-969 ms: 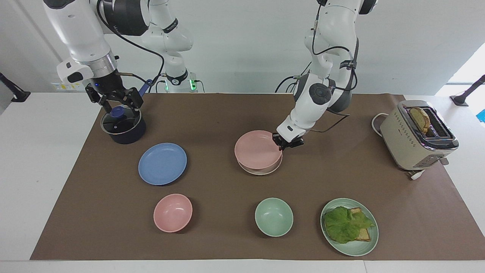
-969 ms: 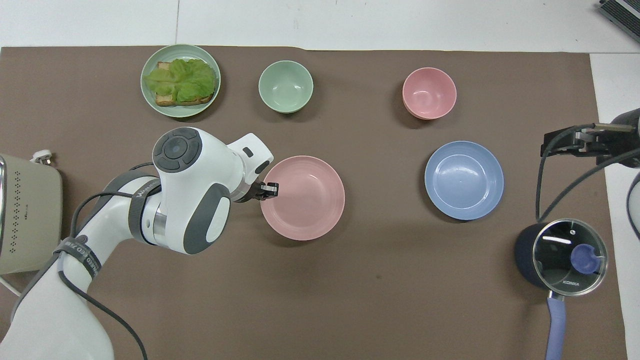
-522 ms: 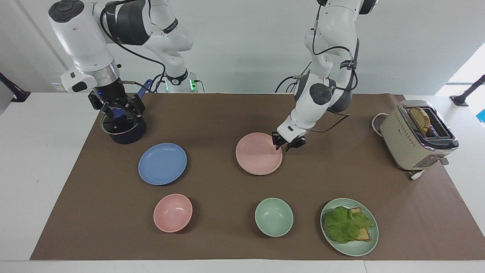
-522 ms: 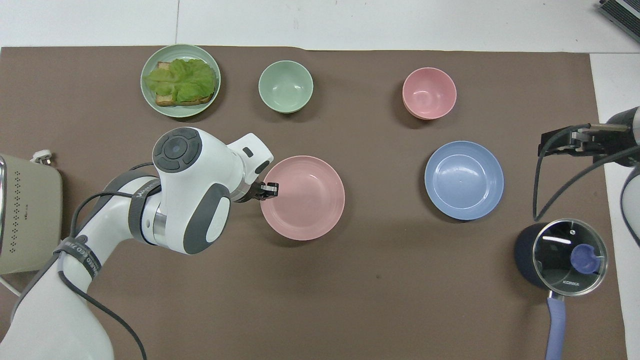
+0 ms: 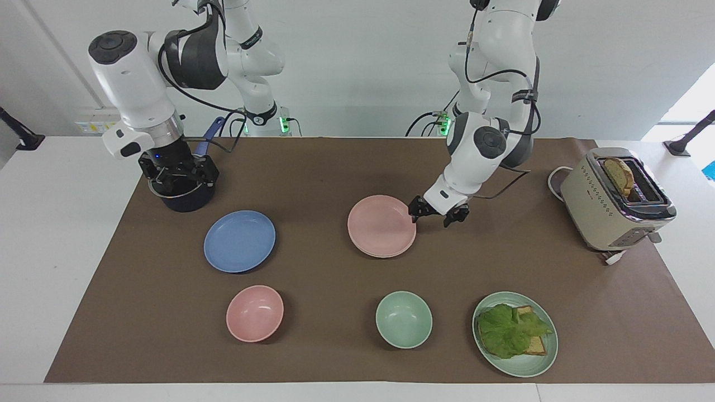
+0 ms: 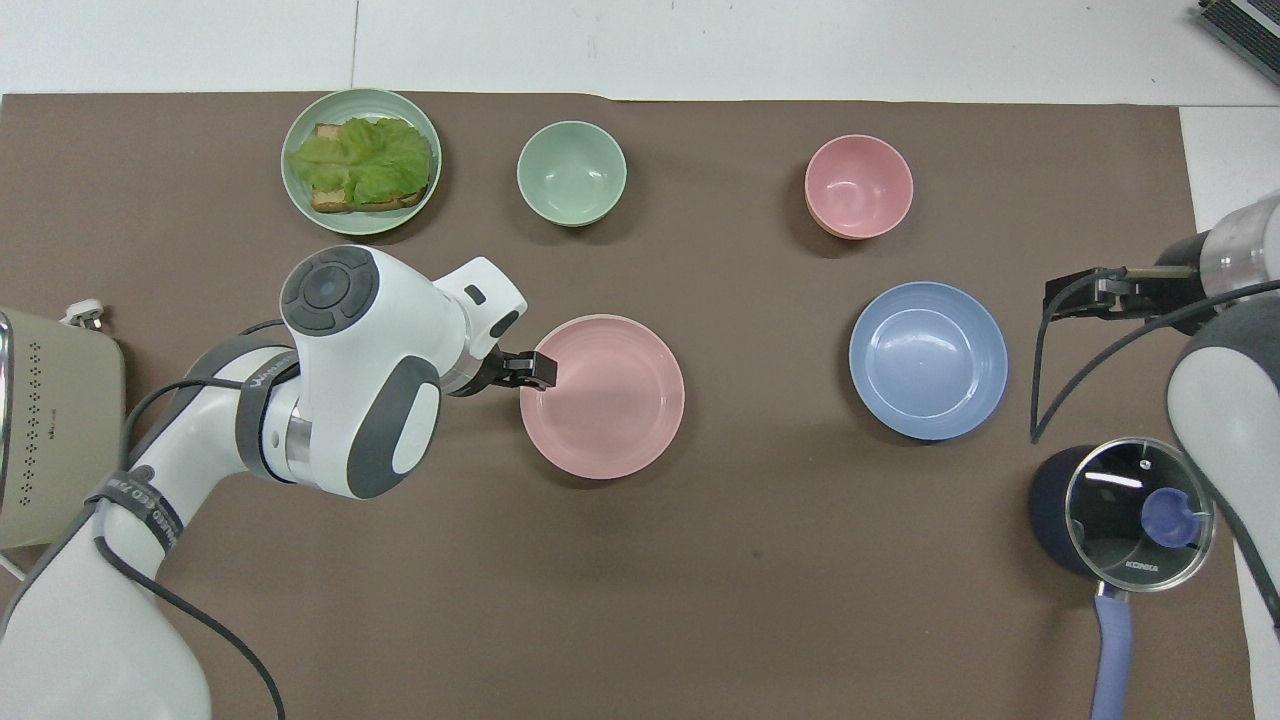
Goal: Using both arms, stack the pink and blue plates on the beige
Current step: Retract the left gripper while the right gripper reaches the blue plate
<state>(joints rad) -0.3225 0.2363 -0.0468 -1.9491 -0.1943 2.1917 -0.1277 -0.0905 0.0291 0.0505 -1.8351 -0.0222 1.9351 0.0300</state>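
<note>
My left gripper hangs low with its fingers spread, just beside the rim of the pink plate on the side toward my left arm's end of the counter; it pinches nothing. The pink plate lies flat on the beige plate, of which only a thin cream edge shows under it; so, as I judge it, the first half of the stack is done.

My right gripper hangs beside the pot, fingers spread and empty; the blue plate lies on the counter close below that gripper in the facing view, farther from my bases than the pot, and well apart from the pink plate.

The step in hand, I think, is the blue plate; the next move calls for my right gripper to come away from the pot, drop to the blue plate's rim, pinch it and carry it across onto the pink one; my left gripper should first clear the stack so the two do not meet there.
</note>
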